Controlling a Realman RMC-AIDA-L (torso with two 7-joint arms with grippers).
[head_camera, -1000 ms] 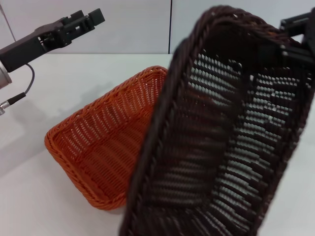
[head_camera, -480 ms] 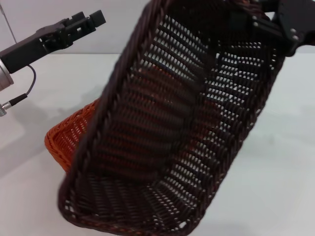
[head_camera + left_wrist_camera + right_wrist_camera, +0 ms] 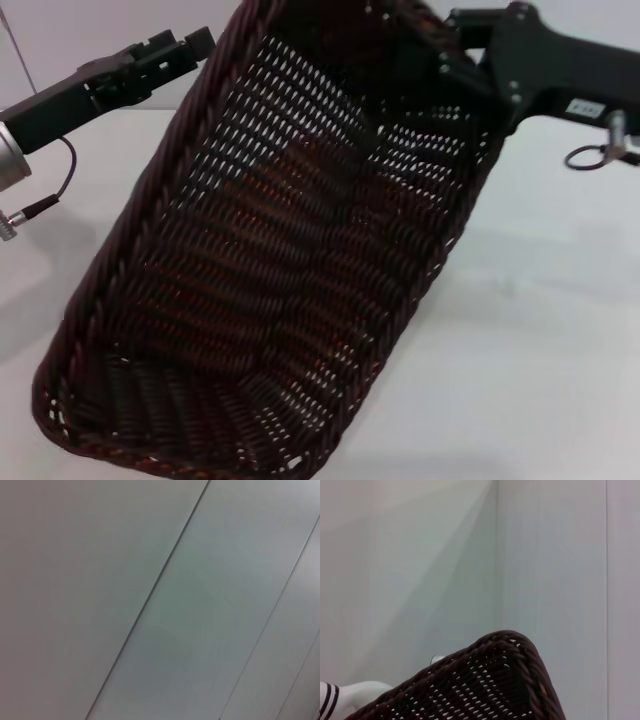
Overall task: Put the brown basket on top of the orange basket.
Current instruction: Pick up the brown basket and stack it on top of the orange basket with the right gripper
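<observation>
Head view: right end effector [image 3: 455,70] gripping tilted brown basket [image 3: 270,280] by one end above barely visible orange basket [image 3: 300,165]; blind lowering risks misaligned nesting.

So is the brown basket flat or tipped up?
Tipped up. The brown basket hangs in the air, slanting steeply, its top end held by the right claw. The left claw is off to the side.

orange basket [image 3: 300,170] mostly behind brown basket [image 3: 270,290]
</observation>
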